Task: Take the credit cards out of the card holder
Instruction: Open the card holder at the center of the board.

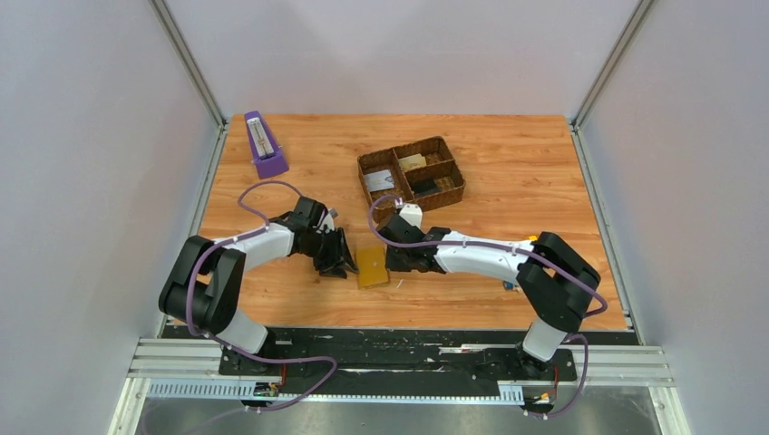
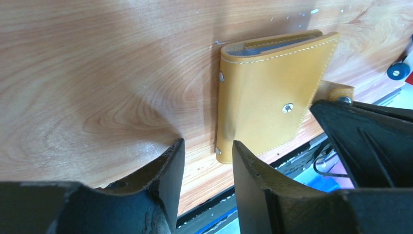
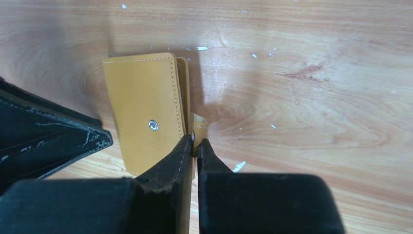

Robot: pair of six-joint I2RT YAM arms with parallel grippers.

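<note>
Purple metronome (image 1: 265, 145), woven tray (image 1: 411, 172) beyond card holder (image 1: 372, 267)

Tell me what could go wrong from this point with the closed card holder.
1. The right gripper pinches only the end of the small tab, so a pull may slip it free.
2. The left gripper stands open beside the card holder and is not pinning it. The whole holder may lift or slide instead of unsnapping.
</note>
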